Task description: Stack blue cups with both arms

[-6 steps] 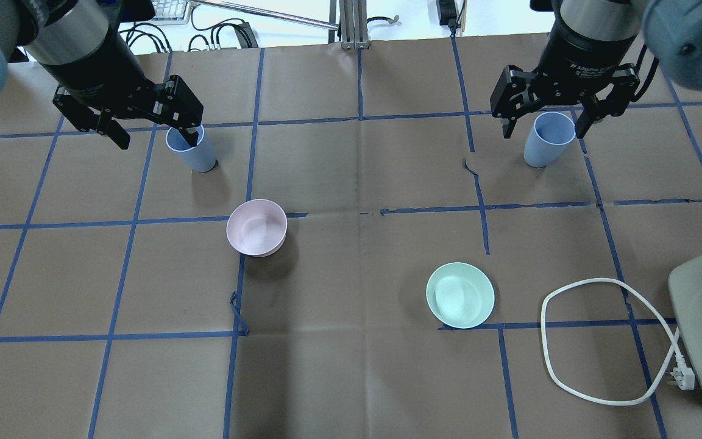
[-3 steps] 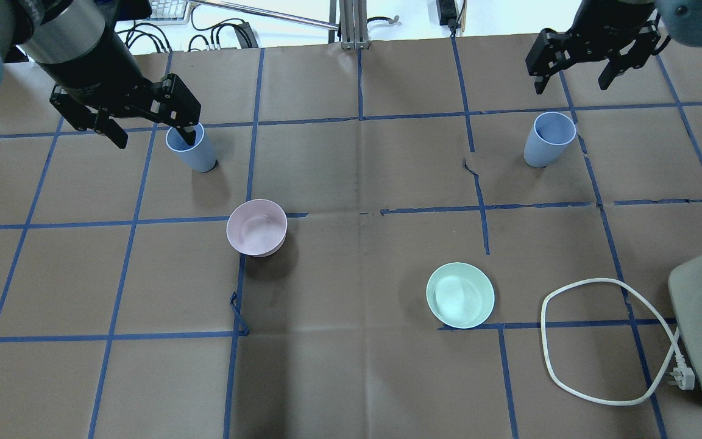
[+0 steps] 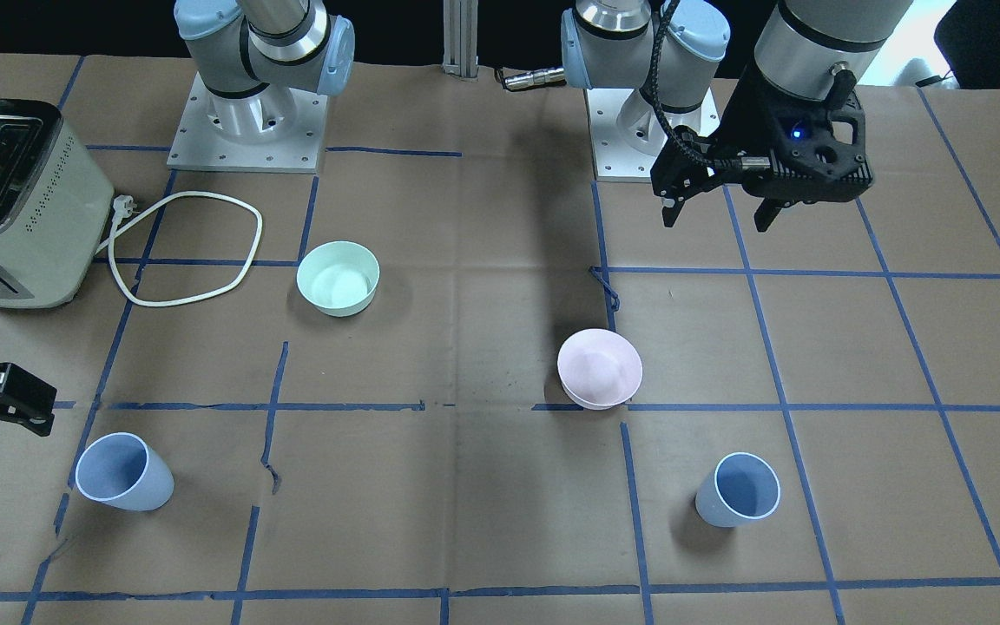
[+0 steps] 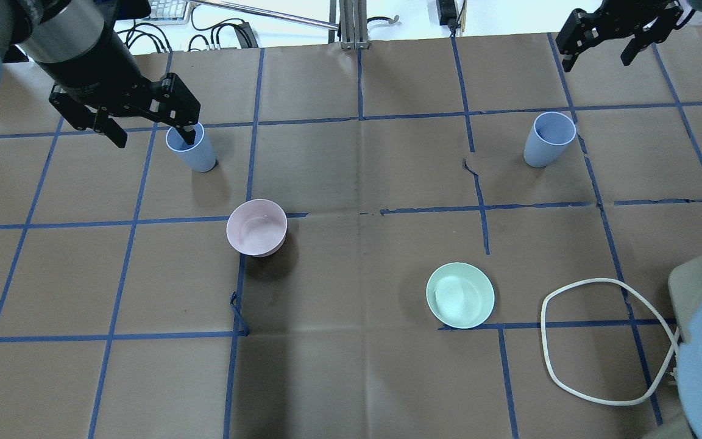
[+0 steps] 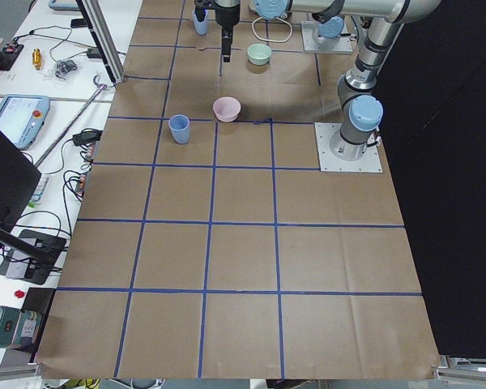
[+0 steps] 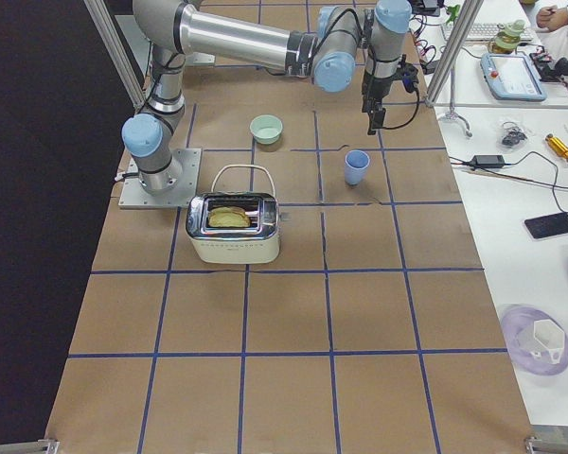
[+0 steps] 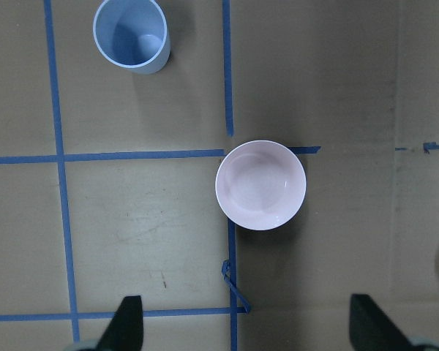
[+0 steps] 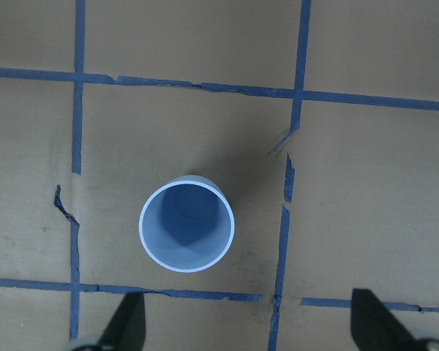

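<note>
Blue cups [image 4: 547, 141] apart — left claw [image 4: 156, 140], right claw [image 4: 596, 64] open

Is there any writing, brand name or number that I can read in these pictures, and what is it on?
No text can be read.
No print shows on the blue cups, pink bowl, green bowl or toaster.
No label is legible on the left gripper or right gripper.
The tablet is too small to read.

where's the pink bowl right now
In the overhead view the pink bowl sits left of centre, on the robot's left side of the table, nearest the blue cup there.
</note>
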You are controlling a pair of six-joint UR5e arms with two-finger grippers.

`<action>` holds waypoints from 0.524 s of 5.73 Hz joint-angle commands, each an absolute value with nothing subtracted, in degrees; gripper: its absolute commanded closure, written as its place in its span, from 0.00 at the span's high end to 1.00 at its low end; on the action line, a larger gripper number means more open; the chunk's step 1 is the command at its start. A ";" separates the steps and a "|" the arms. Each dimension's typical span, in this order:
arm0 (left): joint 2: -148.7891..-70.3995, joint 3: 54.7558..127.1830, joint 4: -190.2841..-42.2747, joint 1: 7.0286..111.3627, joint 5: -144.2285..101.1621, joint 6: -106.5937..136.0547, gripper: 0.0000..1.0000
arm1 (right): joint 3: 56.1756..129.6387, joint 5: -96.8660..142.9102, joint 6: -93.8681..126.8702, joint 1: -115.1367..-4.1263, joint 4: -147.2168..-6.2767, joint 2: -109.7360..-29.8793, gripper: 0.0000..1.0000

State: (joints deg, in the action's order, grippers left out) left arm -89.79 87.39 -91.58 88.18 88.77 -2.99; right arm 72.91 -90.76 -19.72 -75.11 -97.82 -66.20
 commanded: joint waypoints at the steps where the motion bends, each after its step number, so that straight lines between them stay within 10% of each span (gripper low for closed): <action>1: -89.82 87.36 -91.58 88.15 88.77 -2.99 0.99 | 74.87 -89.92 -20.66 -74.18 -98.78 -62.34 1.00; 3: -90.17 86.67 -91.50 87.55 88.51 -3.60 0.99 | 81.87 -89.91 -20.39 -74.18 -107.09 -61.35 1.00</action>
State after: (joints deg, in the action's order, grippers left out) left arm -89.88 87.12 -91.55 87.95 88.64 -3.22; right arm 78.33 -89.96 -20.50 -74.21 -103.12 -61.71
